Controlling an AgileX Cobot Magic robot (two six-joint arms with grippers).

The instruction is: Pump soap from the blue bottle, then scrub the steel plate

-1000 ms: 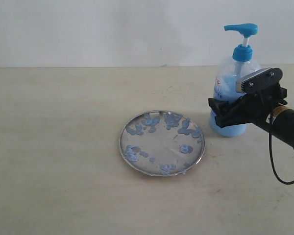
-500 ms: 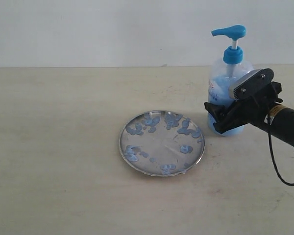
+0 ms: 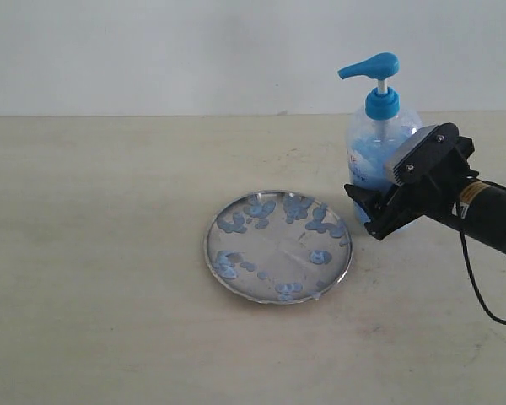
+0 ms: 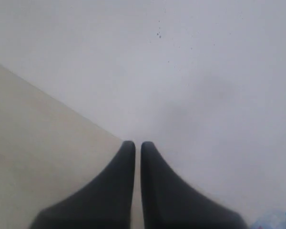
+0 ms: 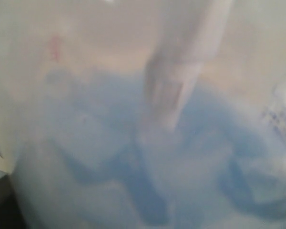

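Your right gripper (image 3: 367,209) clamps the blue bottle (image 3: 381,133) low on its rounded belly, just beside the steel plate (image 3: 274,251), so expect smooth, springy plastic, bottom-heavy with soap (image 3: 363,164), to slip, while your left gripper (image 4: 137,153) sits closed on nothing.

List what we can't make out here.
- Base of the blue bottle: exterior view, hidden behind the right end effector.
- Text on the label: too small in the exterior view, blurred in the right wrist view.
- The left end effector: outside the exterior view, so its place is unknown.
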